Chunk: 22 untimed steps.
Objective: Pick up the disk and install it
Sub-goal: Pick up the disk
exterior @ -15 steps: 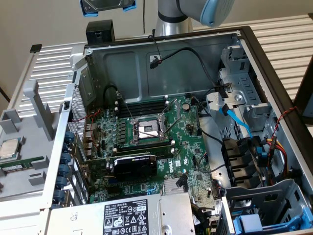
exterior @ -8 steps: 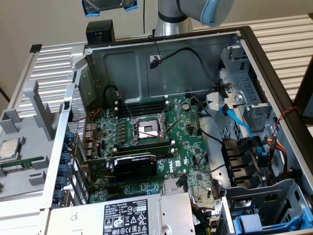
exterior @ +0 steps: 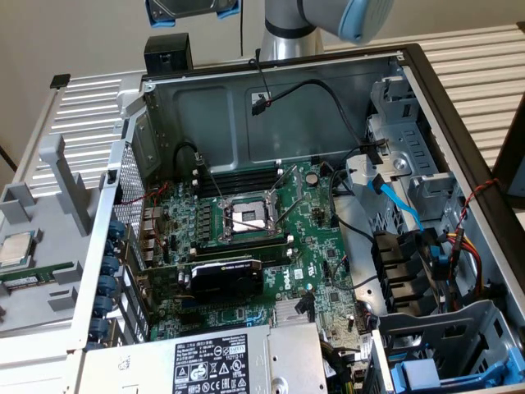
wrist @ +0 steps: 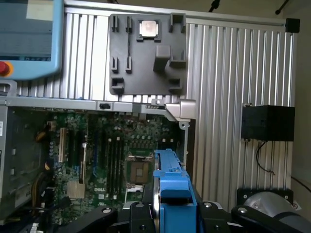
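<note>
High above the open computer case, the hand is clamped on the disk, so pickup's done; installing it is what's left imo.

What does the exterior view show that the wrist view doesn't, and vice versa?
The exterior view adds the power supply's printed label, the blue data cable and the drive cage. The wrist view adds a blue-edged screen with a red button. Shared: the disk in its blue carrier, gripped by the tool, the CPU socket, and the CPU chip on its grey tray.
</note>
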Each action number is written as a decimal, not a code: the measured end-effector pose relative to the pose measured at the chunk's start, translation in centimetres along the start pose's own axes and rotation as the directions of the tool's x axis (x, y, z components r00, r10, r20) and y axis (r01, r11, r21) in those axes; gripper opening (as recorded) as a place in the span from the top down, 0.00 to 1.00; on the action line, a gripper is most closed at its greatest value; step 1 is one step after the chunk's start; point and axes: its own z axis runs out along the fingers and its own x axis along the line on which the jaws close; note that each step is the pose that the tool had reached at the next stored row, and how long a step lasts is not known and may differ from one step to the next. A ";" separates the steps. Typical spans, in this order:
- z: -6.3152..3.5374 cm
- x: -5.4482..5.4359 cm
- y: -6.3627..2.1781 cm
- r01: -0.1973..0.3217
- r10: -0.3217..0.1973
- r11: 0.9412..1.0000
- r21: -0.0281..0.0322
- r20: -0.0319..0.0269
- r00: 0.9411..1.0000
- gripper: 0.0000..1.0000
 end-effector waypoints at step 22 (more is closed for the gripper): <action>-0.67 2.8 -1.34 -0.005 0.005 1.000 -0.001 -0.035 0.999 0.63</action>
